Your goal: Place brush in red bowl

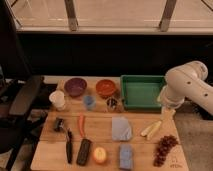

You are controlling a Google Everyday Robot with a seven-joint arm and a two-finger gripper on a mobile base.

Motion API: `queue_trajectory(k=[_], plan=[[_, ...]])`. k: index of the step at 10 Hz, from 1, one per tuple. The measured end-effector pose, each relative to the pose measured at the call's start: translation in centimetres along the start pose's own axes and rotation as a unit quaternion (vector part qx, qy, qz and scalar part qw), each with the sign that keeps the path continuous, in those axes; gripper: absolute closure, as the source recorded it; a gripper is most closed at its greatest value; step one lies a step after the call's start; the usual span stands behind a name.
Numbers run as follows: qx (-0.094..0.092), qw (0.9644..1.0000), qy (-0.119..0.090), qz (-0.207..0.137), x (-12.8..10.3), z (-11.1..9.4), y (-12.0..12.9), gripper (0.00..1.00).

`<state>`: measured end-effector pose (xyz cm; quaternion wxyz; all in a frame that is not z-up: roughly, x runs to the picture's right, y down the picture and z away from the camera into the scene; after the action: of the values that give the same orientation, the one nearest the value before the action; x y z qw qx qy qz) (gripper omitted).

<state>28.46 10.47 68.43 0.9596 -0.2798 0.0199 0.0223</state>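
Slim black brush (67, 145) lies apart from round red bowl (105, 88); claw (166, 111) at right, state untellable

Pale wooden table (47, 161). Near left lies a black brush (68, 146) with a dark grey head, beside a black block (83, 151) and an orange carrot (81, 125). Along the far side are a purple bowl (75, 86), an orange-red red bowl (106, 88) and a green tray (142, 78). A grey-blue cloth (121, 128) and dark red grapes (164, 148) lie nearer. The white arm's pale gripper (167, 111) hangs at right, by the tray.
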Motion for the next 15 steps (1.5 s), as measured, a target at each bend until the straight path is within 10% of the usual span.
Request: queue_trajectory(k=[10, 13, 15], plan=[[0.003, 0.9993, -0.007, -0.036, -0.8, -0.7, -0.1, 0.35], [0.012, 0.987, -0.032, -0.157, -5.3, -1.8, 0.7, 0.35], [0.016, 0.9653, -0.062, -0.253, -10.9, -2.7, 1.9, 0.35]])
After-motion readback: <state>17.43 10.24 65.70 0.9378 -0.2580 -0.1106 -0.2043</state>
